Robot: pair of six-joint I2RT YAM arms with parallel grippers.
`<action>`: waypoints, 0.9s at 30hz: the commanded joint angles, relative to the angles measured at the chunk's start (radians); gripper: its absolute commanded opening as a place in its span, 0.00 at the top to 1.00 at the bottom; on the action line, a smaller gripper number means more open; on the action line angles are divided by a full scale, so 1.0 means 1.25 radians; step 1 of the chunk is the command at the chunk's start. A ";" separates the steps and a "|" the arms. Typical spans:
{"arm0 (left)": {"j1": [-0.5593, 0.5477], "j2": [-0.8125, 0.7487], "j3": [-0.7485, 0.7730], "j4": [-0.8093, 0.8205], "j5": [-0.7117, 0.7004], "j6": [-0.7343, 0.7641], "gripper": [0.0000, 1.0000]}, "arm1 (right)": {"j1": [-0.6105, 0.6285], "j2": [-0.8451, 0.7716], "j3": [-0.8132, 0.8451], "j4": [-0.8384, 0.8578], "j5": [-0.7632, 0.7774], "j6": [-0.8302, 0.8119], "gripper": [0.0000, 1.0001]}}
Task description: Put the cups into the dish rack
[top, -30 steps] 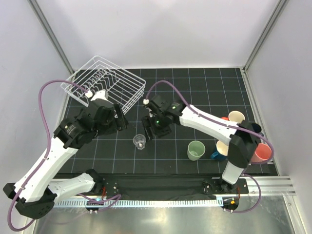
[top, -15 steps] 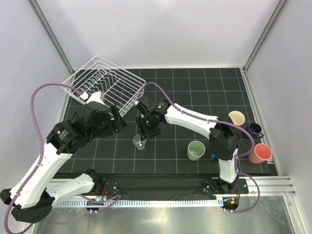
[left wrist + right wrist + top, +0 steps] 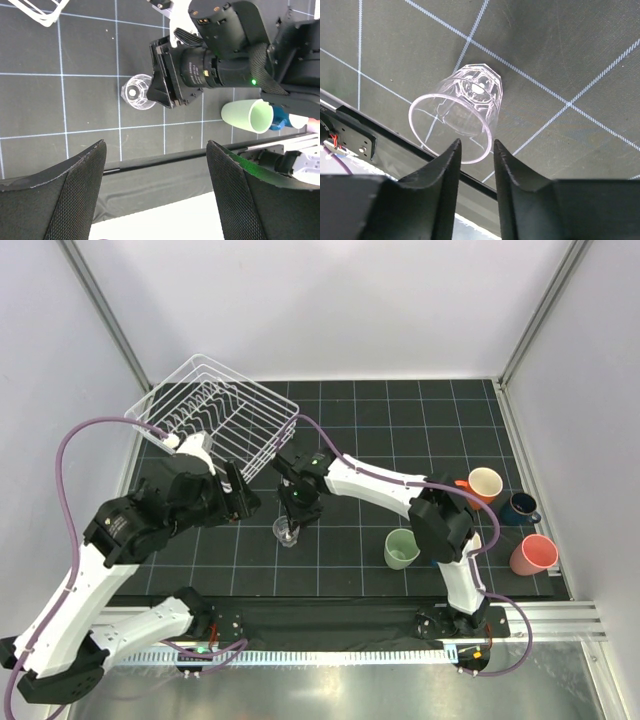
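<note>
The clear glass [image 3: 287, 531] stands upright on the black mat; it also shows in the left wrist view [image 3: 137, 92] and the right wrist view [image 3: 462, 112]. My right gripper [image 3: 294, 511] hangs over it, jaws a narrow gap apart, with the near part of the glass's rim between the fingertips [image 3: 455, 150]. My left gripper [image 3: 243, 502] is wide open and empty, just left of the glass. The white wire dish rack [image 3: 215, 418] sits at the far left. A pale green cup [image 3: 402, 548] stands upright. The orange cup [image 3: 484, 483], dark blue mug [image 3: 521, 508] and pink cup [image 3: 532, 553] are at the right.
The right arm stretches from its base across the mat, above the pale green cup [image 3: 248, 116]. A corner of the rack [image 3: 40, 12] shows in the left wrist view. White walls and metal posts close in the workspace. The mat's near edge runs just below the glass.
My right gripper has moved slightly left and lower over the clear glass. My left arm has shifted slightly nearer and stays open.
</note>
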 commanded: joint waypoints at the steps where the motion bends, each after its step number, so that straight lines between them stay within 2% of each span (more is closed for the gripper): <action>1: 0.002 -0.017 0.013 0.017 0.029 0.011 0.21 | 0.005 0.003 0.020 0.014 0.019 0.005 0.67; 2: 0.002 -0.021 0.008 0.020 0.033 0.011 0.21 | 0.005 0.003 0.016 0.016 0.021 0.005 0.68; 8: 0.002 -0.028 -0.010 0.034 0.052 0.010 0.17 | 0.000 -0.013 -0.003 0.029 0.035 -0.017 0.96; 12: 0.002 -0.025 -0.014 0.054 0.066 0.014 0.14 | -0.025 -0.082 -0.042 0.063 0.021 -0.044 0.96; 15: 0.002 -0.011 -0.011 0.065 0.078 0.019 0.12 | -0.060 -0.164 -0.097 0.100 -0.047 -0.053 0.96; 19: 0.002 0.001 -0.008 0.098 0.119 0.046 0.05 | -0.132 -0.286 -0.193 0.149 -0.238 -0.047 0.96; 20: 0.004 0.000 -0.010 0.121 0.151 0.053 0.03 | -0.151 -0.350 -0.215 0.168 -0.280 -0.025 0.96; 24: 0.004 -0.014 -0.038 0.250 0.291 0.068 0.00 | -0.261 -0.475 -0.301 0.280 -0.451 0.026 0.96; 27: 0.002 -0.015 -0.071 0.354 0.357 0.063 0.00 | -0.299 -0.545 -0.332 0.317 -0.559 0.056 0.96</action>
